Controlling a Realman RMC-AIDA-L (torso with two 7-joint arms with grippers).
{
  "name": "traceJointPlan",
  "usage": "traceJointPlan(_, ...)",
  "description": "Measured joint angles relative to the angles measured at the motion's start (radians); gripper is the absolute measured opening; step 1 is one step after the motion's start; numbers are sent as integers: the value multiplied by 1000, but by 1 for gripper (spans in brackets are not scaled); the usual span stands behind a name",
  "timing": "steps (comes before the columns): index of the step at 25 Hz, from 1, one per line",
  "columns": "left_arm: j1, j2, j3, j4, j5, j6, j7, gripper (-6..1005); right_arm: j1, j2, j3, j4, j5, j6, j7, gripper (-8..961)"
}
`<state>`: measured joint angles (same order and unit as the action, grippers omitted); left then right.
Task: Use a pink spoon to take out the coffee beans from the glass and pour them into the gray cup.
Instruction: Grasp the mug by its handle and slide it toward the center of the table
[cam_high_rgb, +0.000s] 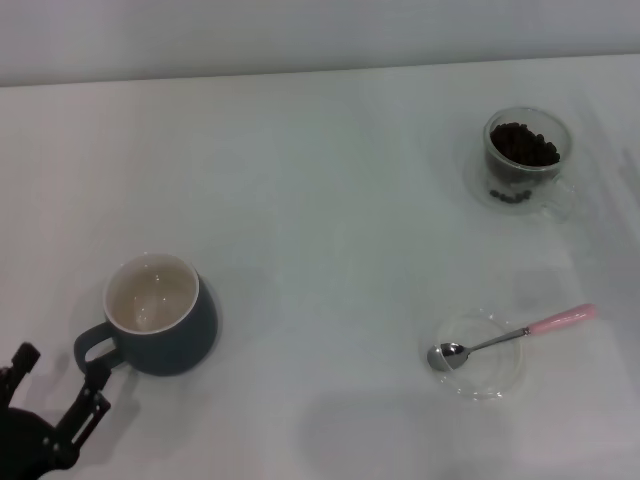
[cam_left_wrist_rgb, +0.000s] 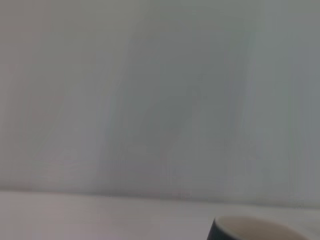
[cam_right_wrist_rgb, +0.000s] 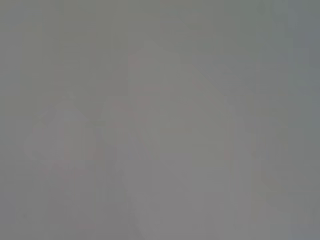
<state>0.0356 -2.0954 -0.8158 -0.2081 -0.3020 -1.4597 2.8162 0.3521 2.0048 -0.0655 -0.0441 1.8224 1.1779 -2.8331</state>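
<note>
At the lower left corner of the head view, the left gripper (cam_high_rgb: 55, 385) sits low over the white counter (cam_high_rgb: 320, 200), its two black fingers spread apart with nothing between them; one fingertip lies just beside the loop handle of the rounded dark slate-gray ceramic cup (cam_high_rgb: 160, 315). That gray cup stands upright in the lower left of the frame, its cream-white inside bare. The left wrist view catches only a slice of the cup's rim (cam_left_wrist_rgb: 260, 230) at its lower edge, before a pale wall.

In the lower right of the head view, a flat shallow clear glass saucer (cam_high_rgb: 495, 382) rests on the counter, and the slim pink spoon (cam_high_rgb: 510, 337) lies across it, silver bowl on the saucer, pale pink handle pointing toward the right edge.

Farther off, in the upper right, the small clear double-walled glass (cam_high_rgb: 527, 162) stands upright, holding the heap of dark coffee beans (cam_high_rgb: 523, 145).

The right gripper appears in no view, so its jaws cannot be judged.
</note>
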Motion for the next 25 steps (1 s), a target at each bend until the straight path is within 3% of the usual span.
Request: traceJointPlan(25,-65,4,-3,-9,-33,159,-39,861,-21,0,-8,2,-8,10,1,865)
